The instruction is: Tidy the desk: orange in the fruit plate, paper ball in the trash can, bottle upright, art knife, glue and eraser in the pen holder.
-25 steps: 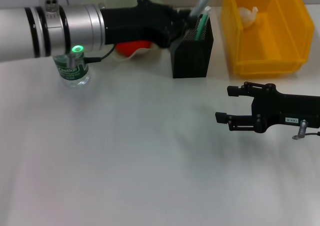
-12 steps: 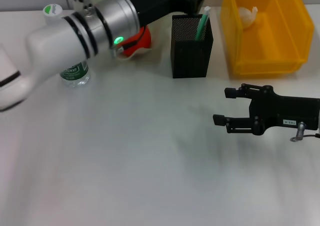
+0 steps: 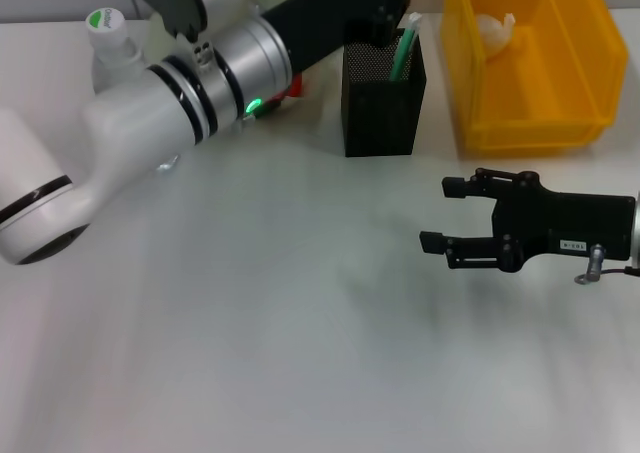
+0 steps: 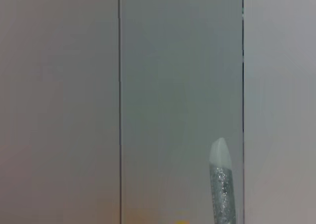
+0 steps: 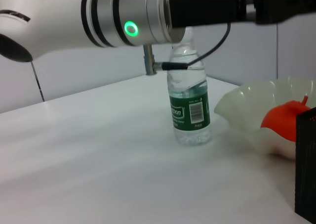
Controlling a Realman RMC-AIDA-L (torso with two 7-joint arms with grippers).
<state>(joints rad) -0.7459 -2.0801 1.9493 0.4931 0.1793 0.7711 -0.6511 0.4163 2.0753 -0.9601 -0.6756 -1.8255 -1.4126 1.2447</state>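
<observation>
White desk carries bottle, pen holder, trash can. Right gripper hovers, fingers apart; left gripper holds a slim item.

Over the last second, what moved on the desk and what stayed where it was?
The left arm swung up and back from across the bottle; its gripper end now sits above the pen holder at the picture's top edge. The right gripper crept slightly leftward, open and empty. Bottle, pen holder, orange, fruit plate and trash can kept their places.
</observation>
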